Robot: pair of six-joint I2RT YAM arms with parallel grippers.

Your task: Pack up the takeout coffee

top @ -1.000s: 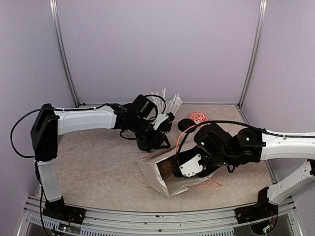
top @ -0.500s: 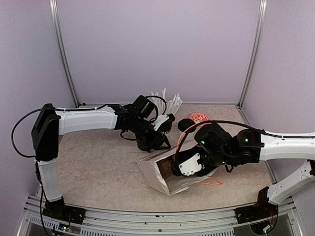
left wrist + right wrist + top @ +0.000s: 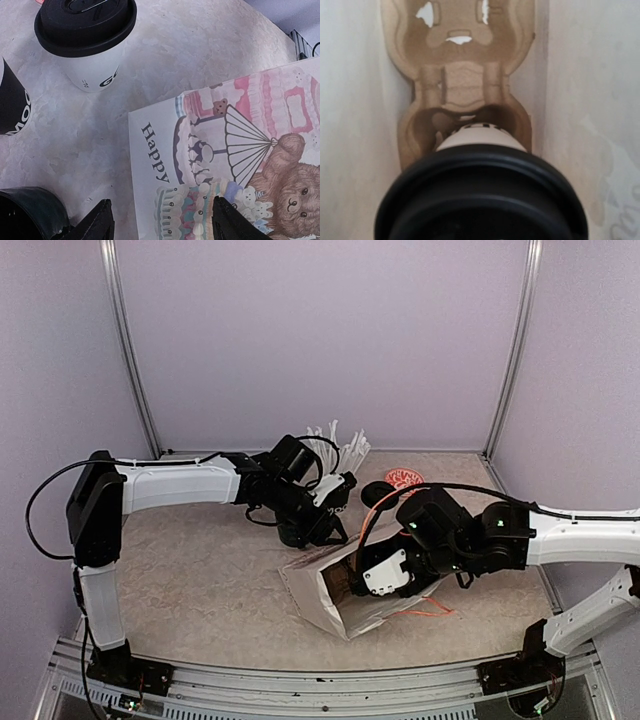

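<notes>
Two white cups: one cup (image 3: pixel 480 195), lidded, is held by the right claw (image 3: pixel 350 580) inside the bag (image 3: pixel 312 602), near the carrier (image 3: pixel 460 75); the other cup (image 3: pixel 87 45) stands on the desk (image 3: pixel 165 60), beyond the wide, empty left claw (image 3: pixel 162 220).

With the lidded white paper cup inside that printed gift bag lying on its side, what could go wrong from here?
1. The white paper cup with a black lid lies sideways facing the brown cardboard cup carrier; off-centre, it may shove the carrier deeper or loosen its lid.
2. The left gripper is open, not holding the printed paper gift bag, which may slide.
3. The second lidded white cup stands near the bag's edge and might get knocked.
</notes>
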